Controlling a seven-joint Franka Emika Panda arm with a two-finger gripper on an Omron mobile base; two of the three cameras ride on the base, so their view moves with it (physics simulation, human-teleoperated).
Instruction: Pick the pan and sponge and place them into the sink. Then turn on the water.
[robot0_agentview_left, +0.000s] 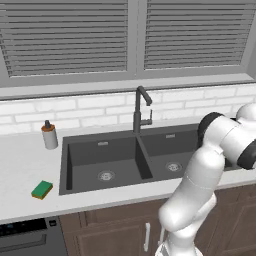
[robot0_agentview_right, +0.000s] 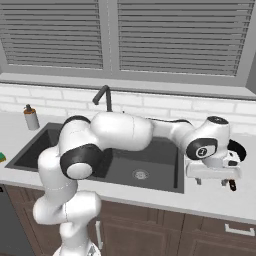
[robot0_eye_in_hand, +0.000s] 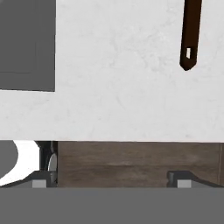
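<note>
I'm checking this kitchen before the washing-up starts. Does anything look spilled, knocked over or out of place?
Nothing stands out. The sponge lies flat on the counter left of the sink, the soap bottle stands upright, both basins look dry, and no water runs from the faucet. The open gripper hangs over the counter right of the sink.

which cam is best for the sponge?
Left base view: the sponge lies fully in sight on the counter left of the sink, green top and yellow-orange edge clear. In the right base view just a sliver of it sits at the left edge.
</note>
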